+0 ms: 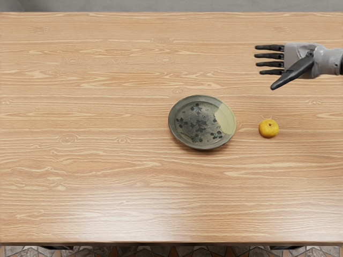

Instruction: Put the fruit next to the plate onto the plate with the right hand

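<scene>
So the right hand (278,60) is hovering spread wide and holding nothing, up past the far side of the little orange fruit (268,128), which is sitting on the table (86,176) just right of the plate (228,120). I'd say it's reaching now; best bet is coming straight down over the fruit so the fingers aren't nudging it away.
</scene>
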`<state>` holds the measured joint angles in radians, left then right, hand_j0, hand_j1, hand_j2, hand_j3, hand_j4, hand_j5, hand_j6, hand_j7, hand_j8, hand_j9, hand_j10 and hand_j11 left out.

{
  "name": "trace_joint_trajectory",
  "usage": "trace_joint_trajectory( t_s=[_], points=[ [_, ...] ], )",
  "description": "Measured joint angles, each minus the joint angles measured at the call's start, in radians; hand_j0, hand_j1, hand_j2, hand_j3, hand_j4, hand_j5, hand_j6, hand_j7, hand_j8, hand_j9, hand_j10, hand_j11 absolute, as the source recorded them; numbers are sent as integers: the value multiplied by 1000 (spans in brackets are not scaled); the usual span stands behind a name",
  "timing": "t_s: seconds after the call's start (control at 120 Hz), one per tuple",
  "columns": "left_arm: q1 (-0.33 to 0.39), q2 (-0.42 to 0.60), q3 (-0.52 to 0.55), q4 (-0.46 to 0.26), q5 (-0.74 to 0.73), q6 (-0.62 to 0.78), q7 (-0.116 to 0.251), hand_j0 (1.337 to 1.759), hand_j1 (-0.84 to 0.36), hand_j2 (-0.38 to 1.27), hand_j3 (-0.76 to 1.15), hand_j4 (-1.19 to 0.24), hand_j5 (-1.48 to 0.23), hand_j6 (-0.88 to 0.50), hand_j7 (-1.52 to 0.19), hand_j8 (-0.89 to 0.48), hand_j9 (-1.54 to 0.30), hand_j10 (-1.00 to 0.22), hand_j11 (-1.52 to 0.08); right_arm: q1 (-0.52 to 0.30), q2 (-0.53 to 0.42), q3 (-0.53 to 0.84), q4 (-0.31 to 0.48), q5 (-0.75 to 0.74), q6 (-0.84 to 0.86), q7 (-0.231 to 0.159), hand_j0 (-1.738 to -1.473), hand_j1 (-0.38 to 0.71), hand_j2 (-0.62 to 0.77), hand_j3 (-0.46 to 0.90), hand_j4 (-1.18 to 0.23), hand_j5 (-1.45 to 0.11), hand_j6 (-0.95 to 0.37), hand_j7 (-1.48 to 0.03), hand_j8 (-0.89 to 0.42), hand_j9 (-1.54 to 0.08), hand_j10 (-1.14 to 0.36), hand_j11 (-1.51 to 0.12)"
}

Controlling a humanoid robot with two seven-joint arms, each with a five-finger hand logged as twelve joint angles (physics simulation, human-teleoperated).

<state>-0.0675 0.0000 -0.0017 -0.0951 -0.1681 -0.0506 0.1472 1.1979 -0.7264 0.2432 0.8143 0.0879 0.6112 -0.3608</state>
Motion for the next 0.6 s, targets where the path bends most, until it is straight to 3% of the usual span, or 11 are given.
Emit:
trace_joint_trajectory(
  t_s=[0.275,0.6],
  points=[
    [0,0,0,0,0,0,0,1658,325,4,0,-21,-27,-21,-27,-21,-27,-21,-27,9,-9,1,8,-16,0,-1,-1658,-349,0,0,0,0,1,0,1,0,1,0],
    [0,0,0,0,0,0,0,1658,325,4,0,-21,-27,-21,-27,-21,-27,-21,-27,41,-8,56,27,-497,0,36,-1658,-349,0,0,-1,0,-1,0,-1,0,0,0]
  ],
)
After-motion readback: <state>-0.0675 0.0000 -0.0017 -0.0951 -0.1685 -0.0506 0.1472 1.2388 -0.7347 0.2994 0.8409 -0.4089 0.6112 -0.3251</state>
